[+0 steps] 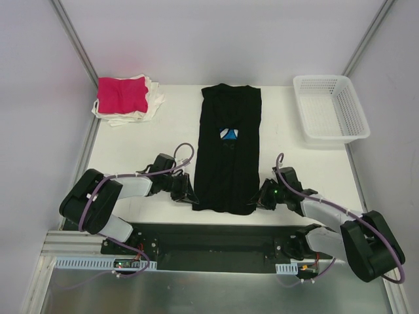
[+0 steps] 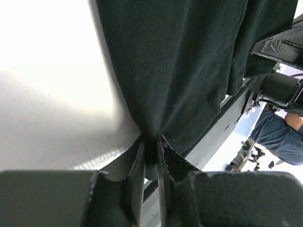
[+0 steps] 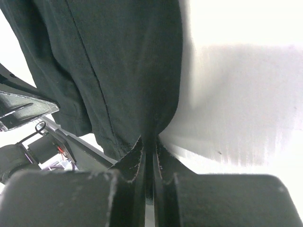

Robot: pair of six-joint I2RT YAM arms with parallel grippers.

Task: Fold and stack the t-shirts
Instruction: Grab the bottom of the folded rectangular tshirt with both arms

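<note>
**Both pincers on the near hem, shirt running straight away from the arms**

So at this moment the black t-shirt point(image 1: 228, 157) lay flat in the middle of the table point(image 1: 144, 150). It was already narrowed into a long strip with the sides tucked in. Its long axis pointed directly away from the arm bases, collar end far and hem end near.

The left pincer point(image 1: 186, 194) was pinched together on the near-left hem corner. In its wrist view the black cloth was bunched right between the fingers. The right pincer point(image 1: 260, 198) was the same on the near-right corner, jaws squeezed onto the fabric. Each arm sat at its own corner, so neither was really nearer than the other. The whole length of the shirt stretched out ahead of both.

My guess is the next fold goes along that axis, with the near hem carried forward toward the collar. Both arms would need to travel together or the strip would skew.

The pink t-shirt point(image 1: 121, 95) sat on top of the cream t-shirts point(image 1: 154, 104) in the far-left corner, well apart from the black one. The basket point(image 1: 327, 78) was off at the far right.
</note>
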